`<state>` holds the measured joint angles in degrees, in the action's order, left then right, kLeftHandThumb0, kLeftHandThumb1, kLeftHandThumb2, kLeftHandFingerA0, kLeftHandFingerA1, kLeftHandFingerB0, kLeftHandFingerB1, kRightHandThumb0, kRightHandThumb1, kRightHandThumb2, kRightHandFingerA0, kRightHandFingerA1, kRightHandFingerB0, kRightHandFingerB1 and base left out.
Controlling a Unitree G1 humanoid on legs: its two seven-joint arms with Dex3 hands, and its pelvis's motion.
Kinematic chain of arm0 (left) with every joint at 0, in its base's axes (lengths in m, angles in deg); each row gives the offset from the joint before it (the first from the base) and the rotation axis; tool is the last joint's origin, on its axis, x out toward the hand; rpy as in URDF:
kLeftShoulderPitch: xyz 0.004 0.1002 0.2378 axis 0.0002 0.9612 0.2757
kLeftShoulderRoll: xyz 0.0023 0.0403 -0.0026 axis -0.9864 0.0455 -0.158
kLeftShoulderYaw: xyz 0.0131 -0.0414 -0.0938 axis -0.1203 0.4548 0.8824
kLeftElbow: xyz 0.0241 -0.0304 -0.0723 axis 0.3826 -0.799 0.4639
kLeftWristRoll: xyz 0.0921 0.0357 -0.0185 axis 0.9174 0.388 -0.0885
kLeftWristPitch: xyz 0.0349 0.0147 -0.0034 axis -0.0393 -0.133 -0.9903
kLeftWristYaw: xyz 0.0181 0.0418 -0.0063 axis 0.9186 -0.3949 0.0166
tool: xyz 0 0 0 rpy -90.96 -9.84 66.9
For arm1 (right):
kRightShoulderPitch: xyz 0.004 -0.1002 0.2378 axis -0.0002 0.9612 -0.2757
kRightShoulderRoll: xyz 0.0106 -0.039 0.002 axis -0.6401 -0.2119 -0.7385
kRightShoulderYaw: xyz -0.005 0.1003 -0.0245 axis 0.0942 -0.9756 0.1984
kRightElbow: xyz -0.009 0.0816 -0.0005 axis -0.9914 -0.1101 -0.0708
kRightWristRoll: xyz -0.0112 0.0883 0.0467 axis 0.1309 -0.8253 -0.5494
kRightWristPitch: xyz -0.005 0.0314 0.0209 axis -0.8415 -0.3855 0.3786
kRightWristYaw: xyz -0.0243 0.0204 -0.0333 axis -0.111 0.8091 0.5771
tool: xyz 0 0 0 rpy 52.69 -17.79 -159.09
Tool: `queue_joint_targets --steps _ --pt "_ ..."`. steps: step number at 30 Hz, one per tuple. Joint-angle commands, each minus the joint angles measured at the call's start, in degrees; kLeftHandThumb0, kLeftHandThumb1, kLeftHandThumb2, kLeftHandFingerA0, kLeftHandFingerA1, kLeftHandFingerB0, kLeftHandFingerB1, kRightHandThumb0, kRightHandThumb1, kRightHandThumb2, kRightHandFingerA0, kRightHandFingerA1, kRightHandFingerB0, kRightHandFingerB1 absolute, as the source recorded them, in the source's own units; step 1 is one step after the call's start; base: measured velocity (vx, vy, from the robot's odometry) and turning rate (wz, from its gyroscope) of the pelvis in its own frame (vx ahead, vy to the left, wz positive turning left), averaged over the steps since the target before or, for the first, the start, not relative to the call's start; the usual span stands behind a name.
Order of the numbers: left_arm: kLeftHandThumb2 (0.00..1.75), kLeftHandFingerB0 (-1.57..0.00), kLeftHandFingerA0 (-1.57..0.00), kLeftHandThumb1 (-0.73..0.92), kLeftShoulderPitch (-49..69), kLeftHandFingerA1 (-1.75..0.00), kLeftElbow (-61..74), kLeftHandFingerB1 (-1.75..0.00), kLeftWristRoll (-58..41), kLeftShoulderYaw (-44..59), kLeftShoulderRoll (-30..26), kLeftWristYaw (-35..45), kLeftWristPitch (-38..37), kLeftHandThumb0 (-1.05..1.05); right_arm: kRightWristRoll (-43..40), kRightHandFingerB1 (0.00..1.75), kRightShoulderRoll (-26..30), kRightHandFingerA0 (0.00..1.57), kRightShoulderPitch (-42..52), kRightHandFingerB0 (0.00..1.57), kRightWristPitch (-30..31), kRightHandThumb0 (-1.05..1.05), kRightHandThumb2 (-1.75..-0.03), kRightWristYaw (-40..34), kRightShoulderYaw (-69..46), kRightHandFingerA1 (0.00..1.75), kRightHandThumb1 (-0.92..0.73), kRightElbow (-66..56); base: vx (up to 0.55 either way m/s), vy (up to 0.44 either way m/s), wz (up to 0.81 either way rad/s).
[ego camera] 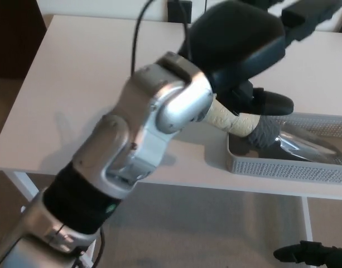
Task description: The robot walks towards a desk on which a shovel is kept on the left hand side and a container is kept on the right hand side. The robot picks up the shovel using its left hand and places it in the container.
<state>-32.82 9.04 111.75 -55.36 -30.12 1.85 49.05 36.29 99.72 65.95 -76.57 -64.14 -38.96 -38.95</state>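
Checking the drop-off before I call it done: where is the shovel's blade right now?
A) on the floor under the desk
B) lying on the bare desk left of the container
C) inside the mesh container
C: the shovel has its blade down inside the mesh container, with its handle sticking out over the left wall.

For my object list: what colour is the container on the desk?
The container is light grey, with perforated mesh walls; the head view shows this.

The container (288, 164) sits at the right front edge of the surface (87, 84). The shovel (271, 134) lies in it, handle jutting left over the rim. The left hand (243, 42) hangs above the handle.
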Motion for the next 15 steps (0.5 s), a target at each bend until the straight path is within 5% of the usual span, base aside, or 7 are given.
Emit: queue_joint_targets --steps 1,4,5,11,12,13,15 --pt "0.87 -0.02 0.0 0.5 22.5 0.0 51.6 -0.12 -48.0 37.9 -10.7 21.6 17.5 -0.84 0.1 0.45 3.1 0.65 3.9 0.46 -0.6 -0.33 -0.56 1.3 -1.0 0.53 -0.56 1.5 0.0 0.0 0.0" --pt "0.64 0.0 0.0 0.66 46.0 -0.2 51.7 -0.27 -65.7 44.7 -14.3 18.9 1.6 -0.88 -0.7 0.46 2.3 0.67 4.4 0.47 -1.1 -0.31 -0.56 0.6 -2.0 0.52 -0.54 3.4 0.0 0.0 0.0" --pt "0.93 -0.04 0.0 0.54 52.8 -0.02 51.7 -0.19 -71.4 47.0 -17.6 20.1 0.1 -0.91 -0.9 0.46 1.7 0.66 4.7 0.47 -2.1 -0.31 -0.55 0.3 -2.0 0.53 -0.54 4.3 0.0 0.0 0.0" --pt "0.77 -0.09 -0.05 0.61 73.7 -0.29 45.3 -0.25 -85.2 49.5 -18.1 34.5 -21.1 -1.01 -1.5 0.46 0.9 0.61 6.0 0.46 -4.2 -0.35 -0.55 -0.4 -2.6 0.53 -0.54 6.1 0.0 0.0 0.0" --pt "1.01 -0.08 -0.08 0.55 76.3 -0.32 43.4 -0.33 -88.9 50.8 -17.7 39.4 -21.8 -0.93 -2.0 0.47 0.9 0.61 6.1 0.46 -5.0 -0.35 -0.55 0.0 -3.1 0.54 -0.54 6.6 0.0 0.0 0.0" --pt "0.63 -0.15 -0.07 0.72 76.9 -0.31 42.3 -0.26 -92.8 51.0 -17.3 43.1 -20.3 -0.88 -2.3 0.47 0.9 0.62 6.1 0.46 -5.3 -0.34 -0.55 0.1 -3.3 0.54 -0.55 6.7 0.0 0.0 0.0" --pt "0.65 -0.16 -0.07 0.83 76.9 -0.32 41.2 -0.28 -96.2 50.5 -17.0 46.6 -19.8 -0.92 -2.4 0.46 0.7 0.62 6.5 0.47 -4.9 -0.33 -0.56 -0.1 -3.5 0.53 -0.55 6.4 0.0 0.0 0.0"
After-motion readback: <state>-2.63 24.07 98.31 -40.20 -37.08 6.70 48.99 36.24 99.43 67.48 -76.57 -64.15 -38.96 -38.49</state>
